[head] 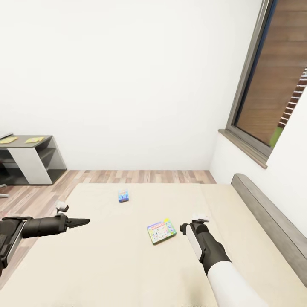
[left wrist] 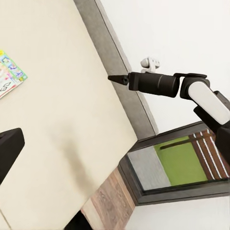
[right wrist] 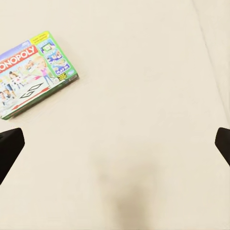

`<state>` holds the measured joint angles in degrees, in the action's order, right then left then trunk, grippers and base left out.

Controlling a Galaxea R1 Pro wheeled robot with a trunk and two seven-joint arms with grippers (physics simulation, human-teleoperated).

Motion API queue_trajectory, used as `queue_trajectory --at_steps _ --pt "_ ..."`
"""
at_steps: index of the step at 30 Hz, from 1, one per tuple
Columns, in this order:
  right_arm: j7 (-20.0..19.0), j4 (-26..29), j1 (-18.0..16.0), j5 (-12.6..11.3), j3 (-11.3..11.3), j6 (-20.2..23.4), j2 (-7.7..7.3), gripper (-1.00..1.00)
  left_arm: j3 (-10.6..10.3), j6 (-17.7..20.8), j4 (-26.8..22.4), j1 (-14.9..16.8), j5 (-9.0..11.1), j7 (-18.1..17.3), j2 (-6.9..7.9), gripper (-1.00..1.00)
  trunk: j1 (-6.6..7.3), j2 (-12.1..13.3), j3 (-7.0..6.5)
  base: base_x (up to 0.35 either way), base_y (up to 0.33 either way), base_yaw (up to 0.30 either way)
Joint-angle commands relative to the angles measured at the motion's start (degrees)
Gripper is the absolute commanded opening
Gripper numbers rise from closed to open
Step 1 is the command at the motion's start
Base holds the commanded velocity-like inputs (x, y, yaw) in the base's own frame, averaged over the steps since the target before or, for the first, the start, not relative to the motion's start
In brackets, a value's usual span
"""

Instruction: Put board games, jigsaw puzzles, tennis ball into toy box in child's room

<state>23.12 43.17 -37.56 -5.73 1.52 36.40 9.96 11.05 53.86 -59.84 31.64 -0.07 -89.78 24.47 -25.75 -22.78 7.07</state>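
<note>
I'm looking down over the bed (head: 128, 256), its cream mattress running to the dark grey frame (head: 273, 221) along the right side under the window (head: 273, 76). 2 board games lie flat on the mattress, well apart from each other: the small teal-blue one (head: 123, 195) farther from me, and the white Monopoly box (head: 161, 231) with multicoloured edges nearer, just to the left of my right gripper (head: 200, 217).

From the right wrist camera, that gripper hangs above bare mattress with its 2 dark fingertips (right wrist: 9, 148) spread wide apart and nothing between them; the Monopoly box (right wrist: 36, 72) sits off to one side, not under the fingers. The left gripper (head: 83, 221) reaches out level over the bed's left part, pointing toward the middle; its fingers are spread wide open, holding nothing.

At the far left stands the table's lower dark-grey section (head: 30, 157), with the 2 jigsaw puzzles (head: 21, 140) lying flat on top, side by side.
</note>
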Motion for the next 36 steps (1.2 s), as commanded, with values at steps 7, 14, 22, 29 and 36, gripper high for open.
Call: queue_trajectory --at_steps 7,14,22,29,36 --pt "0.31 0.07 0.02 -0.6 -0.02 0.04 0.04 1.0 -0.05 0.63 0.15 0.07 0.09 -0.22 -0.01 1.0 -0.03 -0.14 0.57 0.0 0.0 0.0" --pt "0.36 0.07 0.03 -0.6 -0.02 -0.01 0.04 1.0 0.14 0.55 0.2 0.07 0.15 -0.22 0.04 1.0 -0.03 -0.14 0.62 0.0 0.0 0.0" --pt "0.39 0.07 0.03 -0.6 -0.03 -0.07 0.04 1.0 0.12 0.55 0.23 0.07 0.13 -0.22 0.05 1.0 -0.03 -0.14 0.62 0.0 0.0 0.0" --pt "0.43 0.14 0.03 -0.6 -0.03 -0.21 0.04 1.0 0.12 0.55 0.24 0.07 0.15 -0.22 0.05 1.0 -0.03 -0.14 0.62 0.0 0.0 0.0" --pt "0.42 0.17 0.03 -0.6 -0.09 -0.27 0.04 1.0 0.12 0.55 0.2 0.08 0.09 -0.22 0.05 1.0 -0.03 -0.14 0.62 0.0 0.0 0.0"
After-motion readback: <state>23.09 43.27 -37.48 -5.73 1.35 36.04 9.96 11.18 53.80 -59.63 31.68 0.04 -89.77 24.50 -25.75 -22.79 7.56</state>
